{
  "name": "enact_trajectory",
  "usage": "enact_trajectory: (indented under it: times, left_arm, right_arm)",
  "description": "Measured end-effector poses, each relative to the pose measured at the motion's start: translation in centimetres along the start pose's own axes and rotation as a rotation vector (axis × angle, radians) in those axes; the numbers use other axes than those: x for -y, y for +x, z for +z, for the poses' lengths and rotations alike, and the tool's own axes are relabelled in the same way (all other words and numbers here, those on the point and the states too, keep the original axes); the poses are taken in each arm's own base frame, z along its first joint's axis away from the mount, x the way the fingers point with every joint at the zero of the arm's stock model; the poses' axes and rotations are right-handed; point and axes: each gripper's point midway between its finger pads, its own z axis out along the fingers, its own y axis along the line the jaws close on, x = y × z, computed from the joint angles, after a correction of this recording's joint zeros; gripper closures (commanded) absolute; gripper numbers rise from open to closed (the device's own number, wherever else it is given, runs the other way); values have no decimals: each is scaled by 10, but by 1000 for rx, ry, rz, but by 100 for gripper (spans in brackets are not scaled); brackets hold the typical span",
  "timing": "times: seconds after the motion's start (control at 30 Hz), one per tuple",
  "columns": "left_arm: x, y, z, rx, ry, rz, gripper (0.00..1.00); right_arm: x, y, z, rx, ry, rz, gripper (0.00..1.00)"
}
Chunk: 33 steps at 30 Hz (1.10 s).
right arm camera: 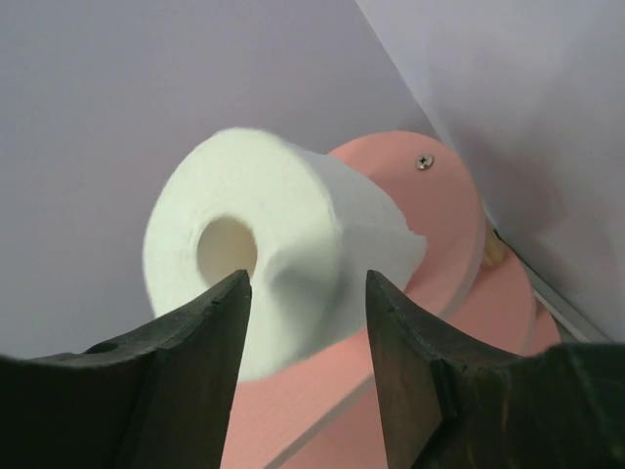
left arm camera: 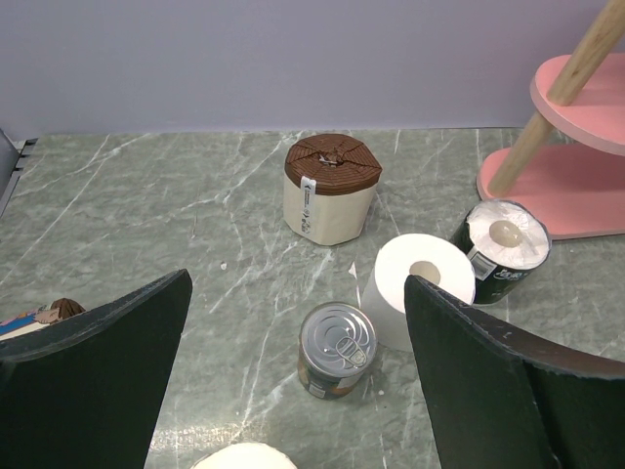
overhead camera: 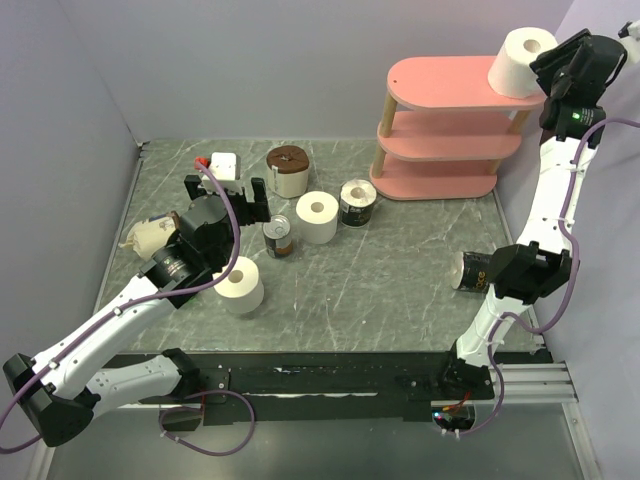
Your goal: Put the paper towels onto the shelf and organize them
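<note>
A white paper towel roll (overhead camera: 520, 60) (right arm camera: 283, 215) stands upright on the top board of the pink shelf (overhead camera: 440, 80) (right arm camera: 439, 225). My right gripper (overhead camera: 548, 68) (right arm camera: 308, 278) is just to the right of it, jaws parted and open, with the roll beyond its tips. On the table stand a white roll (overhead camera: 318, 215) (left arm camera: 422, 283), a black-printed roll (overhead camera: 357, 202) (left arm camera: 503, 249), a cream roll with a brown top (overhead camera: 288, 170) (left arm camera: 330, 191) and another white roll (overhead camera: 240, 285). My left gripper (overhead camera: 225, 192) (left arm camera: 298, 283) hovers wide open over the table and holds nothing.
A small metal can (overhead camera: 279, 237) (left arm camera: 335, 349) stands below the left gripper, beside the white roll. A cream roll with a brown end lies at the left. Walls close in behind the shelf and to its right.
</note>
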Motion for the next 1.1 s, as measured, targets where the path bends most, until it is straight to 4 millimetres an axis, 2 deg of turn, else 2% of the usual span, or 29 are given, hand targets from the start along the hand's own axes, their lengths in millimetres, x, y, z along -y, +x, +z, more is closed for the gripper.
enact_trajectory:
  times: [0.17,0.5,0.57,0.67,0.77,0.83,1.0,1.1]
  left_arm:
    - [0,0,0,0,0,0,4]
    - [0,0,0,0,0,0,4]
    - [0,0,0,0,0,0,4]
    - [0,0,0,0,-2,0,4]
    - [-1,-1,0,2,-5,-1,4]
    - [-3,-2,-1,6,-11,-3,4]
    - [-8,-5,-2,16,-37,-8,4]
    - [-12,-4,-3,24,-53,-13,4]
  right_arm:
    - [-5,-6,2,23,-17,13,32]
    - [-9,-11,2,36,-41,-14,31]
    - [-10,-10,-1,26,-50,-30,31]
    - [-15,-7,-15,1,-71,-59,31]
    - [-24,-1,-42,-26,-88,-90,30]
    - [-41,10,-71,-54,-125,-115,29]
    - [-85,57,-157,-156,-292,-156,28]
    - [-91,90,-197,-225,-361,-159,29]
